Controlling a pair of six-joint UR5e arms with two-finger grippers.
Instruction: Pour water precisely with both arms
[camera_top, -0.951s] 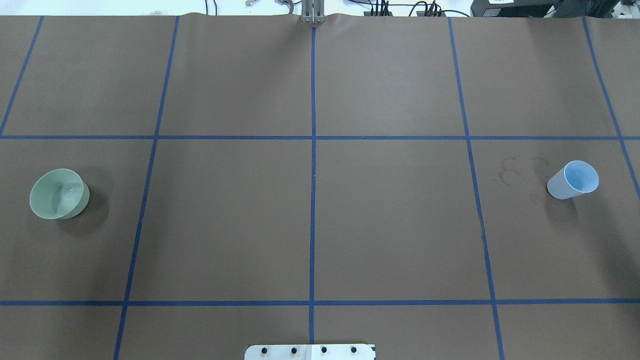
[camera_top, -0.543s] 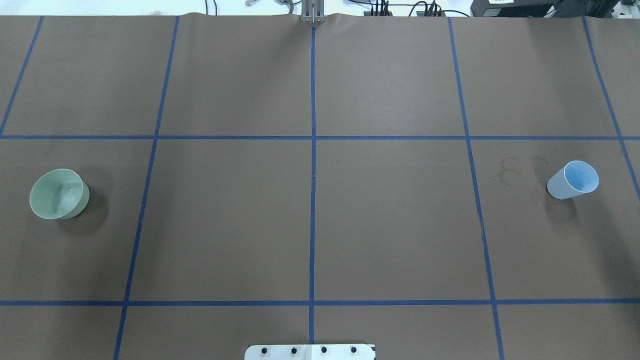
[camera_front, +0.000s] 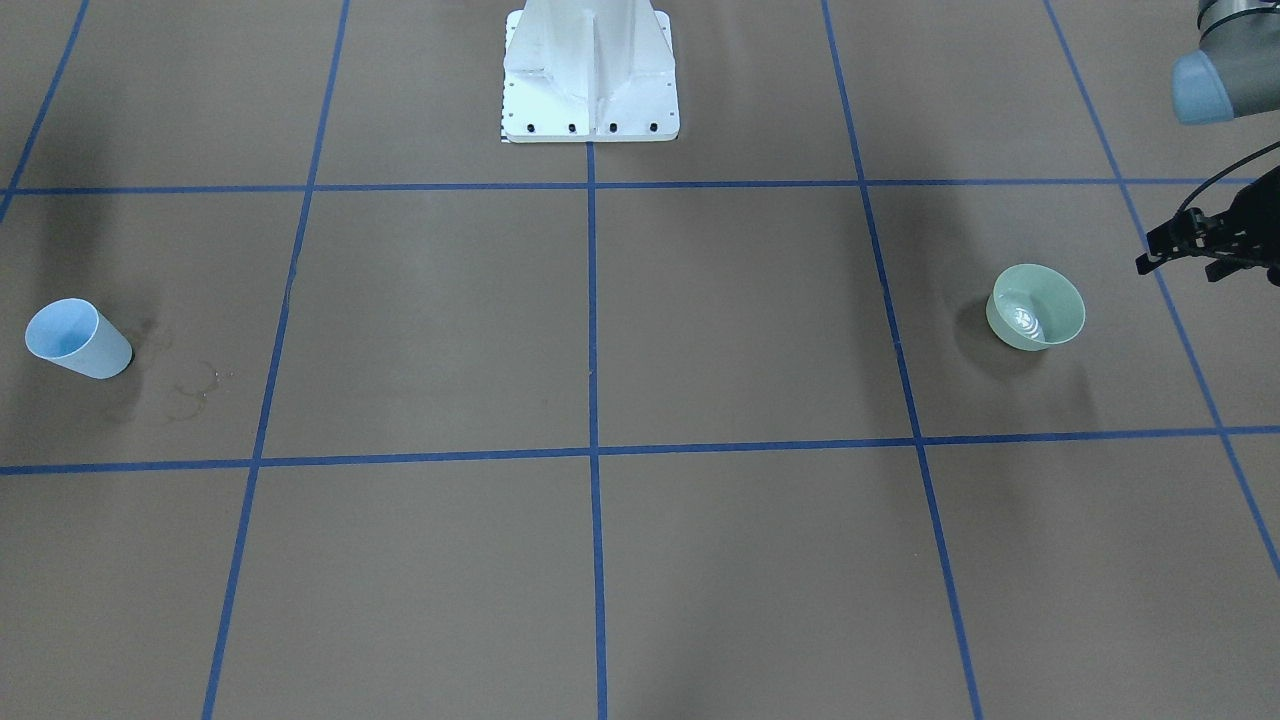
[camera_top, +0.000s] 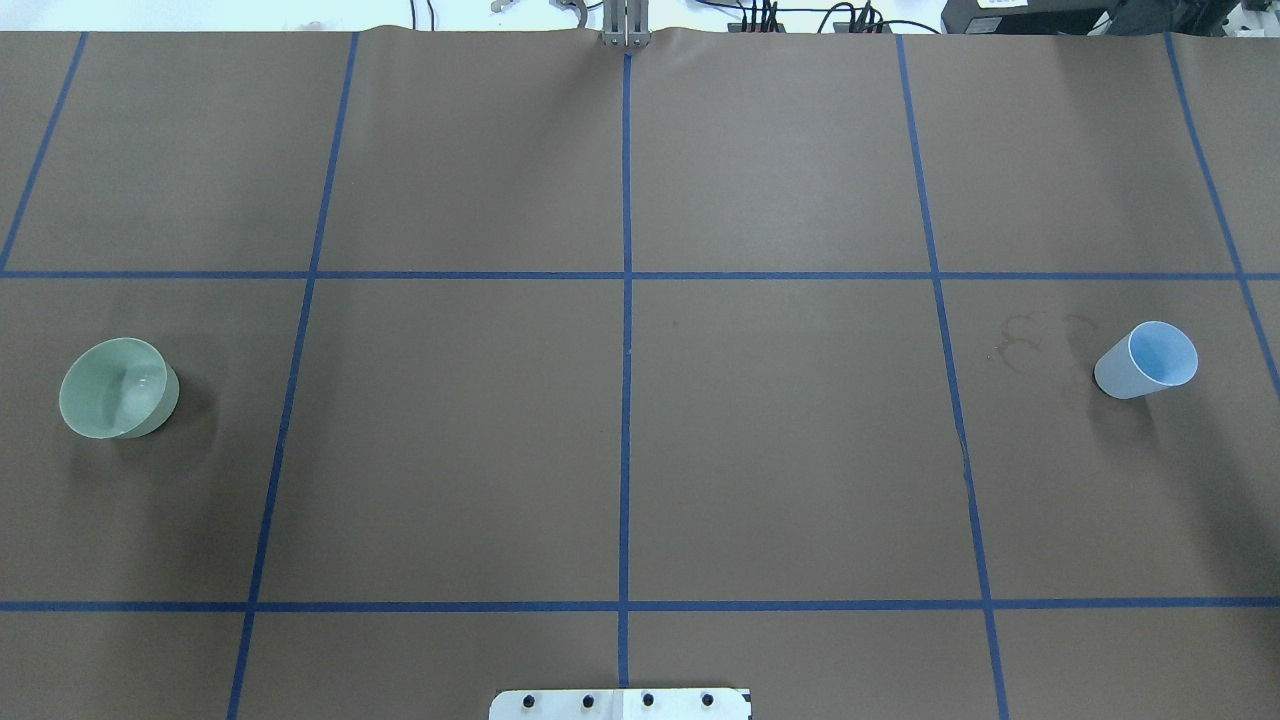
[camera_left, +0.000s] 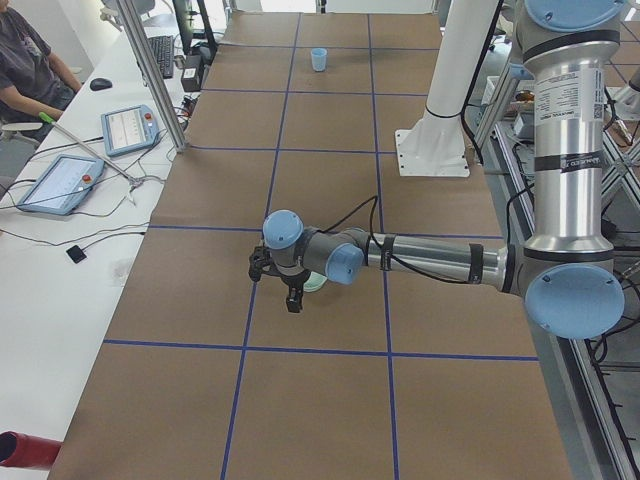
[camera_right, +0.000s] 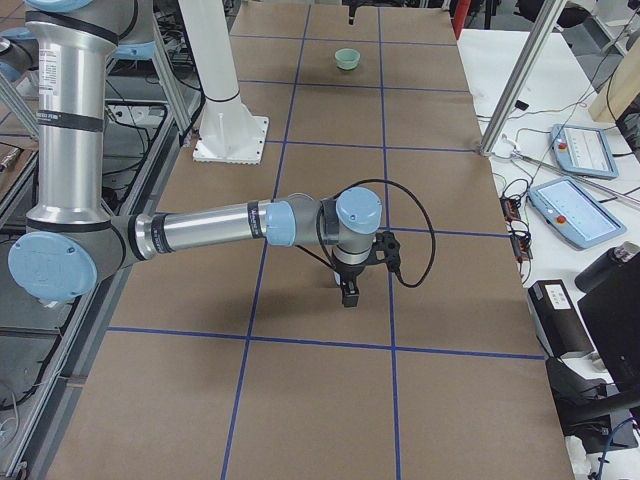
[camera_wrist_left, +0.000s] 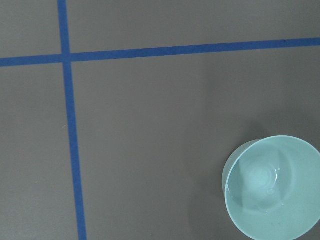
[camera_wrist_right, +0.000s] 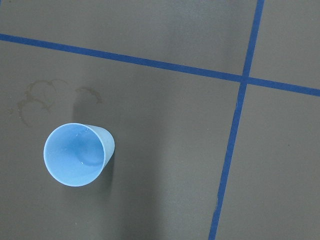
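Observation:
A pale green bowl stands on the robot's left side of the table and holds the water, seen as white glints; the water also shows in the left wrist view. A light blue cup stands upright on the right side, seemingly empty. My left gripper hovers beside the bowl, apart from it, its fingertips spread and empty. My right gripper hangs over the cup's area; it is open. Neither gripper shows in the overhead view.
The white bolted pedestal stands at the robot's edge of the brown table marked with blue tape lines. Faint dried ring stains lie beside the cup. An operators' desk with tablets and a seated person runs along the far side.

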